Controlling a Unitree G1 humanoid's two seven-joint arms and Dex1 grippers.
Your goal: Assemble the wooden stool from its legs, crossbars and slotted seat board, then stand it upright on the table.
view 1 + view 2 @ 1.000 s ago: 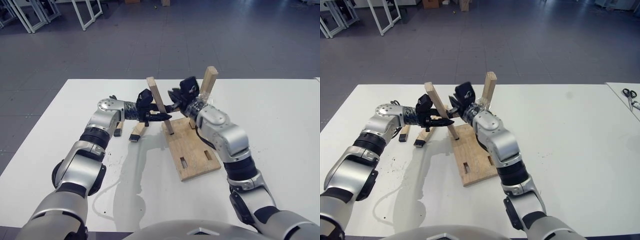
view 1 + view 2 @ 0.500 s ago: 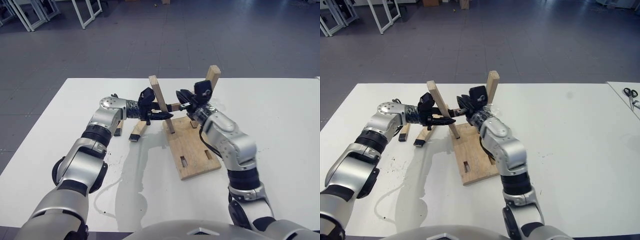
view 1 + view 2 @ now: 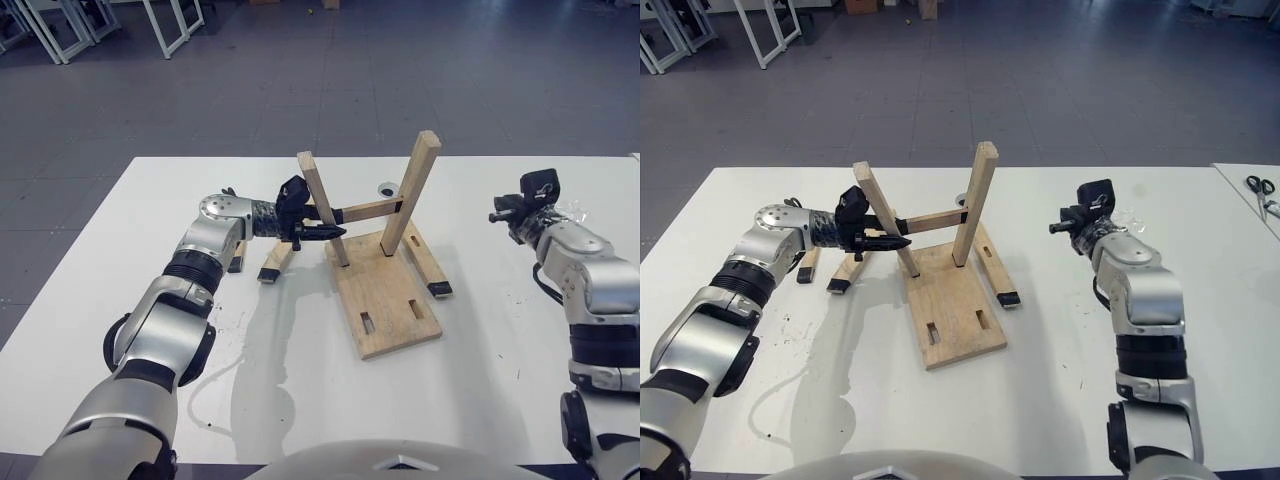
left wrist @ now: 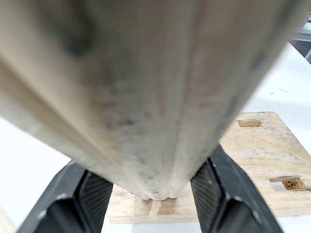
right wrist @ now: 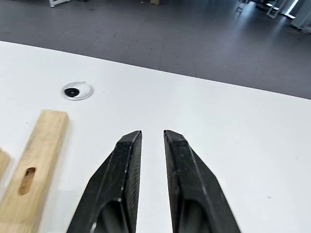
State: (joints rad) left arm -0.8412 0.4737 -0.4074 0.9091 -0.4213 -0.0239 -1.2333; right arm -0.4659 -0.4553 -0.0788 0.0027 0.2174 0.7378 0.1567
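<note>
Nearest, the slotted seat board lies flat on the desk. Its long axis runs away from the robot and a little to the left, and the two near slots are empty. A loose leg lies just beside the board's right edge and roughly parallel to it, with its dark foot toward the robot. Two more loose legs lie left of the board.

At the far end, two legs stand in their slots and splay into a V. The left leg tips its top leftward, and the right leg tips rightward. The crossbar spans them nearly level, rising slightly to the right.

The left pincer is clenched on the left leg just below the crossbar joint. The right pincer hangs well off to the right, released, with its fingers only narrowly parted around nothing.

The step in hand looks like steadying this first leg pair. To do it well:
- The left grip should hold firm without pushing outward, since more splay could pull the crossbar's ends loose.
- Easing the leg upright and inward would likely seat the bar better.
- The right arm is probably best sent to the loose leg by the board, taking it mid-length.
- That leg should be turned so its long axis is vertical above an empty slot before pressing down.
</note>
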